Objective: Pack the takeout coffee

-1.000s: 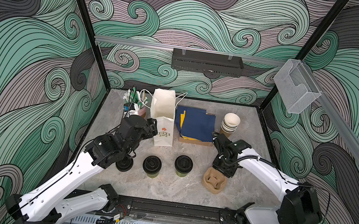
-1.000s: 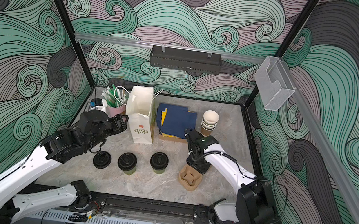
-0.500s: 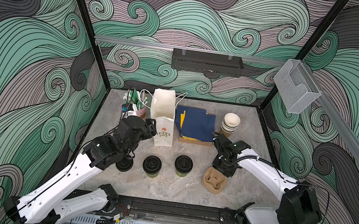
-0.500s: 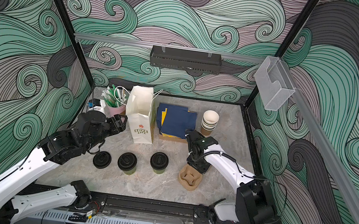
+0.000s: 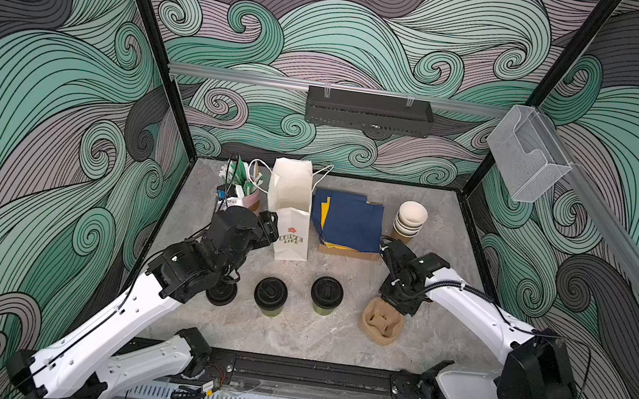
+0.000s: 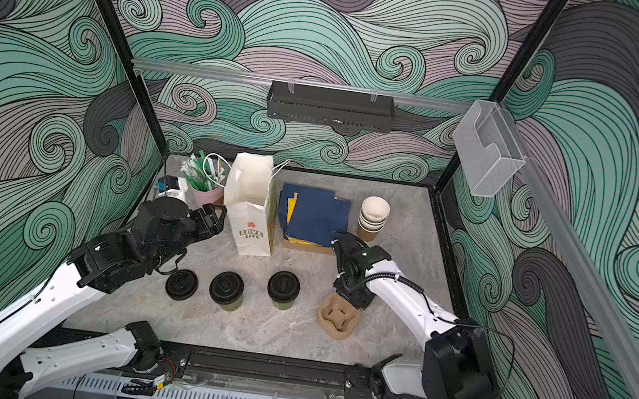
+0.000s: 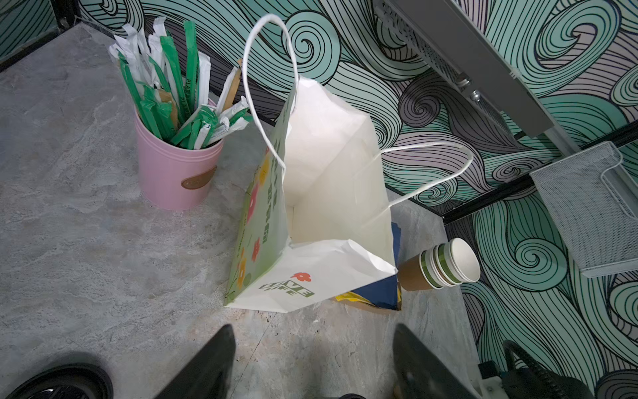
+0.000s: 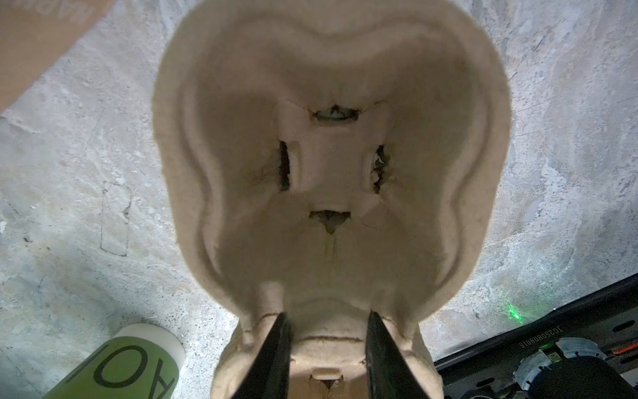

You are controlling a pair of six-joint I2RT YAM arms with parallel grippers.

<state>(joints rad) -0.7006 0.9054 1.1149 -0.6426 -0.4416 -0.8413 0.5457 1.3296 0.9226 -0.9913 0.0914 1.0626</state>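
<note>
Pulp carrier, right hand narrowed further around its rim

The walls had teal, grey and mauve swirls. The left cup and right cup were olive-green and black-lidded. The bag was white with green letters; the pot pink; the carrier beige.

Swirling green, grey and mauve walls enclose a grey tabletop, possibly stone; a black shelf hangs behind.
</note>
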